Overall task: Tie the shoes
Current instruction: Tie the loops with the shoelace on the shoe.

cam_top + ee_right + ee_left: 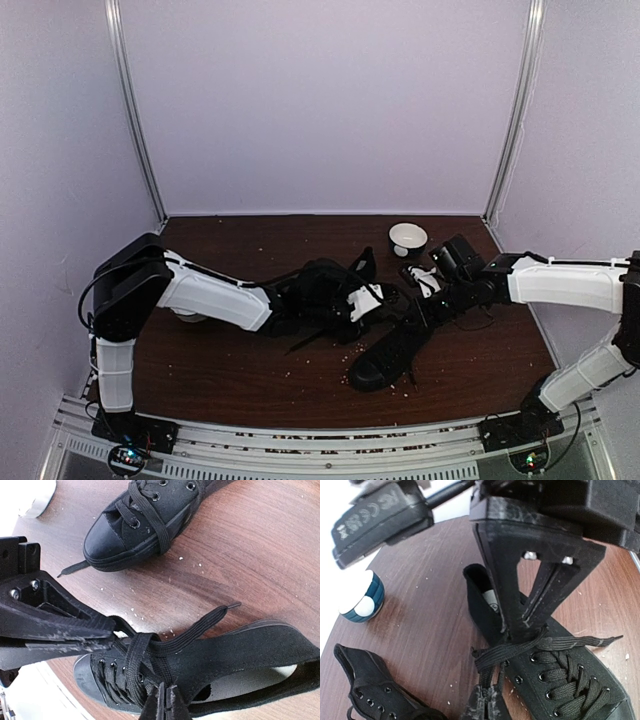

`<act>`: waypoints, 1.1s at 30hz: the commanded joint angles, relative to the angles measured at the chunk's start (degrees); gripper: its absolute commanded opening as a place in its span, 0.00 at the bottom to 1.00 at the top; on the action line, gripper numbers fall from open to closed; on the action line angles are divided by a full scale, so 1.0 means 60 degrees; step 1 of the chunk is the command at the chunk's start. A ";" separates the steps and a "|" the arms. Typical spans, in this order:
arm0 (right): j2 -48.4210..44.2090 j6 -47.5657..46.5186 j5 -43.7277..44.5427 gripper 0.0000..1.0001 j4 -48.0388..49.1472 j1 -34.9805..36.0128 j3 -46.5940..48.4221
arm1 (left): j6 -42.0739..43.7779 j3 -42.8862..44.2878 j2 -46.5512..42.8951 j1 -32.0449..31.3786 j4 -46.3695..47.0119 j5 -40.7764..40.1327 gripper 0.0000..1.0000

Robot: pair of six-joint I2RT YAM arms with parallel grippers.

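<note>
Across the brown table (250, 370) the two arms reached inward from either side; the left arm (210, 295) stretched low from the left and the right arm (565, 282) came in from the right, and they met near the middle.

Between them lay the shoes; the front shoe (392, 352) sat diagonally, its toe toward the near edge and its heel opening toward the far side; the second shoe (145, 520) lay just beside it, upright on its sole, the two apart with bare wood between them.

Near the far right corner stood a white bowl (408, 238), close to the right arm's wrist and clear of both shoes.

Over the front shoe's tongue the left gripper (519, 627) was clenched, its fingers pressed together on the laces (570, 642) where the strands crossed; the right gripper (116, 631) was likewise clamped tight on the same laces from the opposite side.

One flat strand ran out past the eyelets and its tip rested on the wood.

Pale specks (181, 558) dotted the table between the shoes.
</note>
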 commanded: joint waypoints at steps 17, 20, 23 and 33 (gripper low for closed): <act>-0.0820 0.0238 -0.0566 0.04 0.0339 -0.0512 -0.0508 | 0.0386 0.1271 0.0756 0.0087 -0.1525 0.0647 0.00; -0.0733 0.0233 -0.0669 0.04 0.0328 -0.0308 -0.0457 | 0.0353 0.1241 0.0743 0.0090 -0.1482 0.0671 0.00; -0.0675 0.0210 -0.0600 0.07 0.0306 -0.0290 -0.0517 | -0.0007 0.0990 0.0503 0.0133 -0.1080 0.0525 0.02; -0.1780 0.0362 0.0135 0.28 0.0332 -0.0924 -0.1065 | -0.0163 0.0366 -0.0393 0.0211 -0.0168 0.1287 0.00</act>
